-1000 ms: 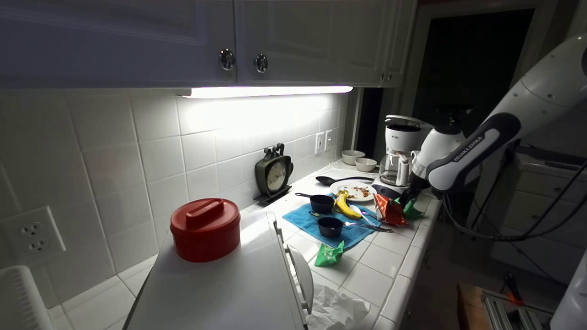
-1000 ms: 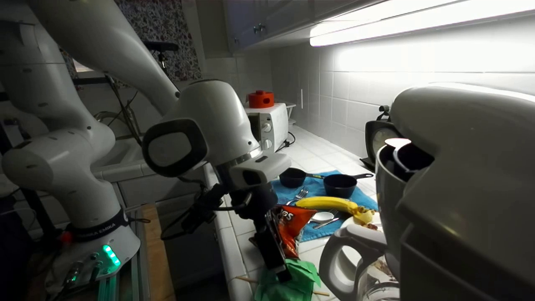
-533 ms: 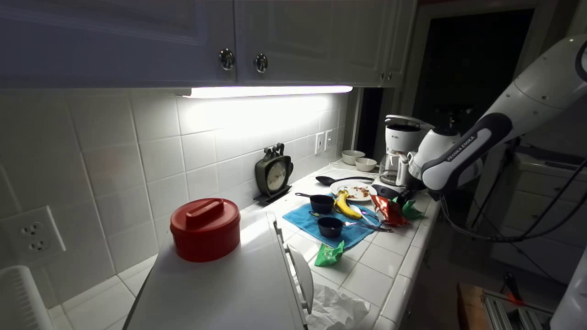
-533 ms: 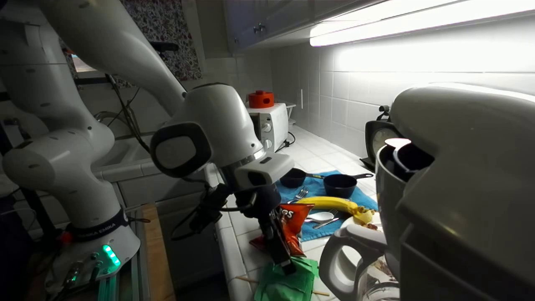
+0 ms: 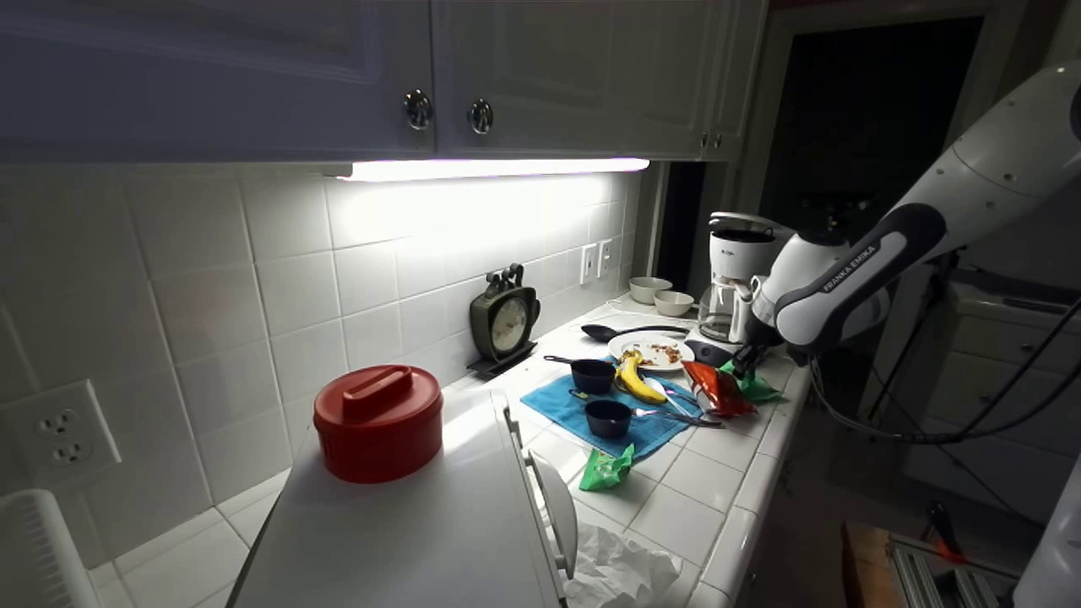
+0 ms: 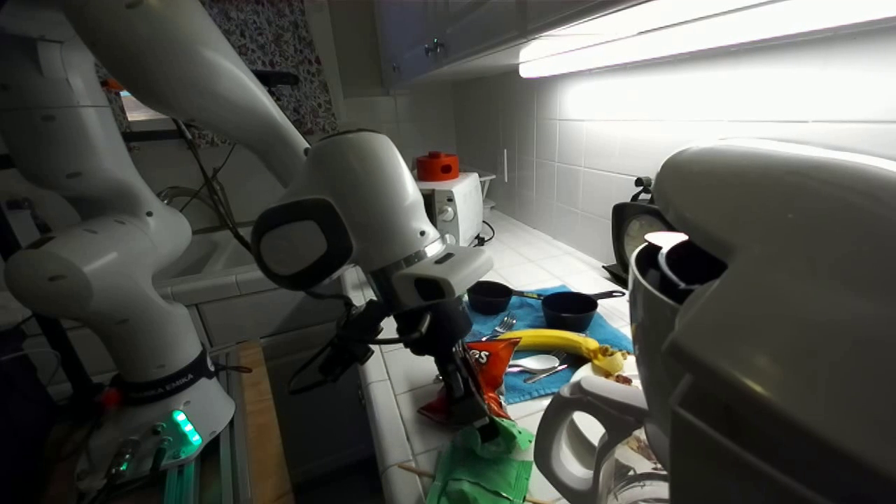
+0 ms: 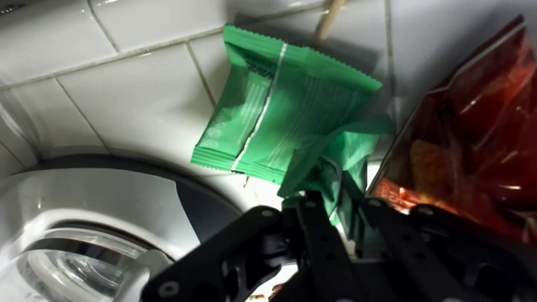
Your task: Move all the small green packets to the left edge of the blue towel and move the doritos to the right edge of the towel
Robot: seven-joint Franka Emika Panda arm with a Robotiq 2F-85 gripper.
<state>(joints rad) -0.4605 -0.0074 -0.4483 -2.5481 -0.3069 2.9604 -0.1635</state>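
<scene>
Beside the doritos, my gripper (image 7: 330, 187) has its jaws drawn together on a crumpled green packet (image 7: 350, 144), whose folded edge runs between the fingertips. A flat green packet (image 7: 277, 105) lies partly beneath it on the counter. In an exterior view the held packet (image 6: 507, 439) bunches up around the fingertips. The doritos (image 6: 493, 364), a red bag, lean close to the fingers, off the towel's edge. A further green packet (image 5: 606, 469) sits at the near corner of the blue towel (image 5: 553, 404), partly off it.
On the towel are a banana (image 5: 635, 380), two black cups (image 5: 608, 418) and cutlery. The coffee maker (image 7: 105, 201) stands close beside the gripper. A wooden stick (image 7: 329, 21) pokes out from under the flat packet. The counter's front edge (image 6: 392, 420) runs near the arm.
My jaws have come together, and the upper green packet has bunched up between them. The gripper has stayed at about the same height. The doritos have shifted a little beside it.
</scene>
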